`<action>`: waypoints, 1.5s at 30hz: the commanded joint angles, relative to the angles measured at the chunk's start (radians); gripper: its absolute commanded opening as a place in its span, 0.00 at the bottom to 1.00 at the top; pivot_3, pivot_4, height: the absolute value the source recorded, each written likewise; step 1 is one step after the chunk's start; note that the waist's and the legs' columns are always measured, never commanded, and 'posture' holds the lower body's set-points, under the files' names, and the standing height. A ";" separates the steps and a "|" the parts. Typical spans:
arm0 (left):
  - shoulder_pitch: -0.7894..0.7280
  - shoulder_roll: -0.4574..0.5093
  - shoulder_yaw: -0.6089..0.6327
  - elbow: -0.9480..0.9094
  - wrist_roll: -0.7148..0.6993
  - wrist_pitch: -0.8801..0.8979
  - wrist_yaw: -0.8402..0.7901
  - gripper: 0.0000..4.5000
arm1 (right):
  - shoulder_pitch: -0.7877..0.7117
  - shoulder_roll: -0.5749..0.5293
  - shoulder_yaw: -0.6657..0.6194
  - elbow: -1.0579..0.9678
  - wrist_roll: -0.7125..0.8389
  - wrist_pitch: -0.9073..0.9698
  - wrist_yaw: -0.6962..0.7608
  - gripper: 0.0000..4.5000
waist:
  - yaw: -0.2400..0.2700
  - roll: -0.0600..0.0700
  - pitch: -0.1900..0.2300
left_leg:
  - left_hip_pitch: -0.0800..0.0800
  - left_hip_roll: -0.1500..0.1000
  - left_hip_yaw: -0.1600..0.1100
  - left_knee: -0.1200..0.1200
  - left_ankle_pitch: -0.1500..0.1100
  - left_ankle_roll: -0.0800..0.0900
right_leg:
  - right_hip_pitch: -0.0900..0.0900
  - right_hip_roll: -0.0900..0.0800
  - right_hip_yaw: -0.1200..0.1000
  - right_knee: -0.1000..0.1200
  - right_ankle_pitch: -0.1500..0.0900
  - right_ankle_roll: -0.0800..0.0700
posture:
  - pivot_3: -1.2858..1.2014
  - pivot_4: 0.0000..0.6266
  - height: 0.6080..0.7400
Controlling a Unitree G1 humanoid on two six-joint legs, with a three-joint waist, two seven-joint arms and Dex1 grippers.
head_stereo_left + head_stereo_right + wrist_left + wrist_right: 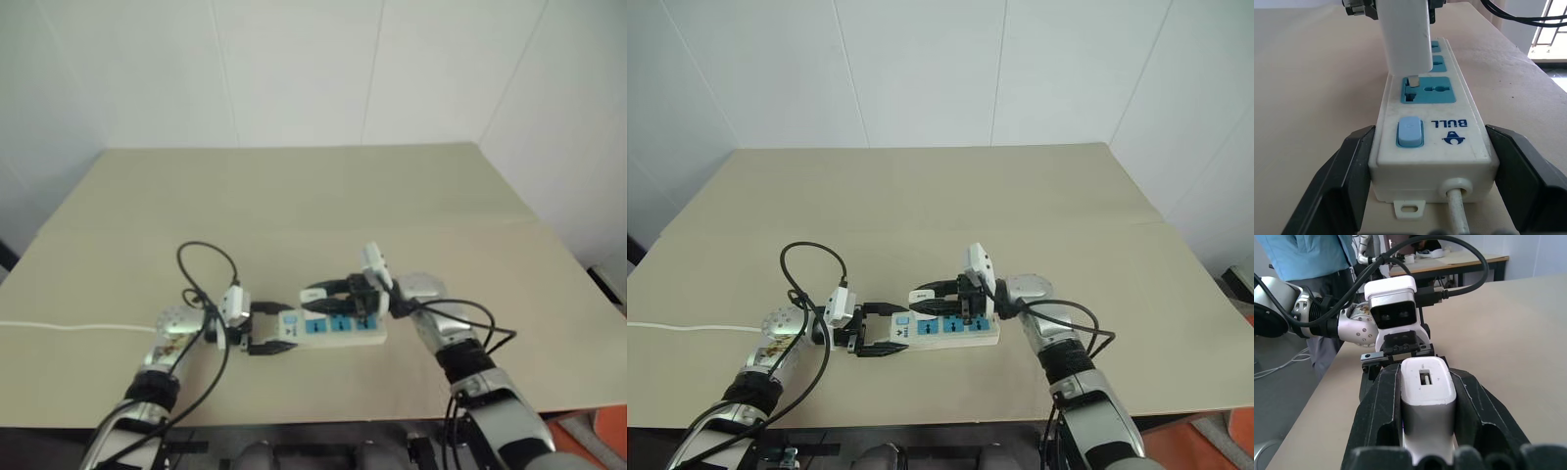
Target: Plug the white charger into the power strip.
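Left gripper (1425, 161) jaws spread, right gripper (1427, 401) clamped

"BULL" in blue (seen upside down) on the power strip (1449, 142)

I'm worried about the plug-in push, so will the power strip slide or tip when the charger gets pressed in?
Probably not: the left end effector brackets the power strip at its switch end. The strip lies flat, so tipping seems unlikely. Its far end is unheld and might pivot slightly.

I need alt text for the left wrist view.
The white charger hangs over the power strip, its prong at the first blue socket beside the switch. The left end effector grips the strip's cord end on a tan table.
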 commanded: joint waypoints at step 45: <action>0.029 0.015 -0.018 -0.010 0.034 0.025 -0.018 0.72 | 0.014 0.023 -0.008 0.159 -0.112 -0.105 0.042 0.26 | -0.004 -0.002 -0.002 | 0.002 0.000 0.000 -0.001 0.000 0.000 | 0.001 0.000 0.000 0.000 0.000 0.000 | 0.52 0.24 1.00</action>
